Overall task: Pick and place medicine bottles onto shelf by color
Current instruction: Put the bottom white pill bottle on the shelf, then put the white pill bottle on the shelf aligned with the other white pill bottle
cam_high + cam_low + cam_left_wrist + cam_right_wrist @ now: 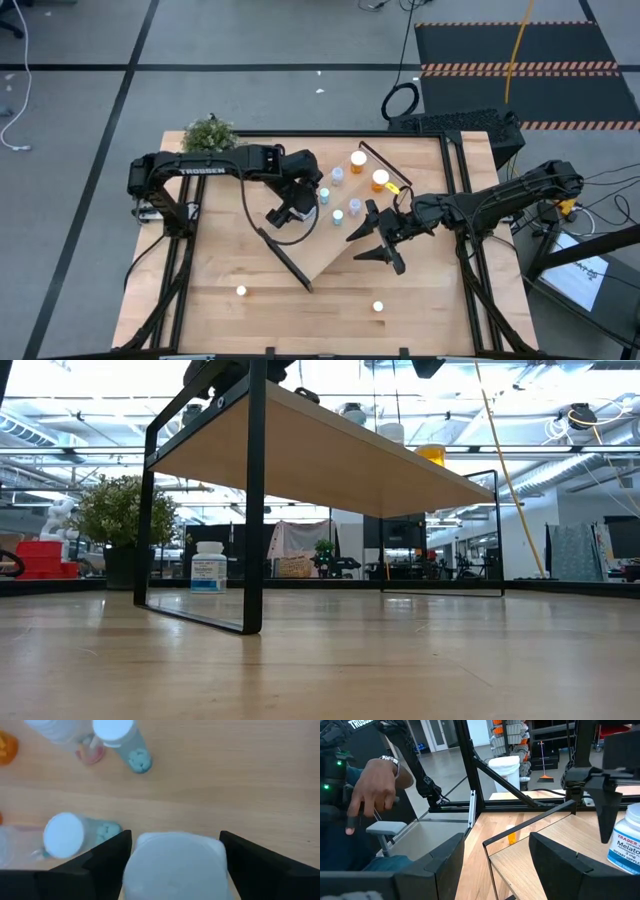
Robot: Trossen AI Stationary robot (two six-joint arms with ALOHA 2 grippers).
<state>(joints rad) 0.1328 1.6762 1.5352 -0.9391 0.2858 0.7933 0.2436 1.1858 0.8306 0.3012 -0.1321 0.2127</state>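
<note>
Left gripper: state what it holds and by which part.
The left gripper holds a white bottle above the shelf, its fingers clamped on opposite sides near the top. The right gripper holds nothing.

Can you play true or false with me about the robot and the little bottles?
1. The left hand holds a white bottle. True.
2. The right hand holds an orange bottle. False: it is open and empty, over the shelf.
3. Two orange bottles stand on the shelf. True.
4. The green plant sits on the shelf. False: it stands off the shelf, at a far corner of the table.
5. Every bottle is already on the shelf. False: two small bottles stand on the table near its front edge.
</note>
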